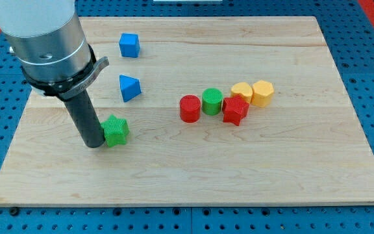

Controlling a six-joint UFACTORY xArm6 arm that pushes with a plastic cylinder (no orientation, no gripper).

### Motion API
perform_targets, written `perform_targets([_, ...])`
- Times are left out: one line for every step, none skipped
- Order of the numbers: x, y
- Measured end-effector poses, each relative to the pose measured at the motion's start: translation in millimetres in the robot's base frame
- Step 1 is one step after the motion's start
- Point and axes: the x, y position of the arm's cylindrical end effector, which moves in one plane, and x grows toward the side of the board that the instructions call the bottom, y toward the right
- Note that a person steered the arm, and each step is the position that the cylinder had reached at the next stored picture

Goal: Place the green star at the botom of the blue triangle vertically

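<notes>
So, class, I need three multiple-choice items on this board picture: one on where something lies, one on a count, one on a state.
1. Where is the green star relative to the blue triangle?
A. Toward the view's bottom of it
B. Toward the view's top of it
C. Far at the view's right of it

2. How many yellow blocks are on the board?
A. One
B. Two
C. Four

3. How does my tip stand to the green star?
A. Far off it
B. Resting on top of it
C. Right against its left side in the view

Key: 1 A, the star lies lower in the view than the triangle. 2 B, two yellow blocks sit together at the view's right. 3 C, the rod's end meets the star's left edge.
</notes>
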Motion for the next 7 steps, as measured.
perform_targets([0,3])
perform_targets([9,29])
perform_targets([56,29])
perform_targets([79,72])
perform_targets([63,124])
perform_targets([24,93])
perform_targets([-9,81])
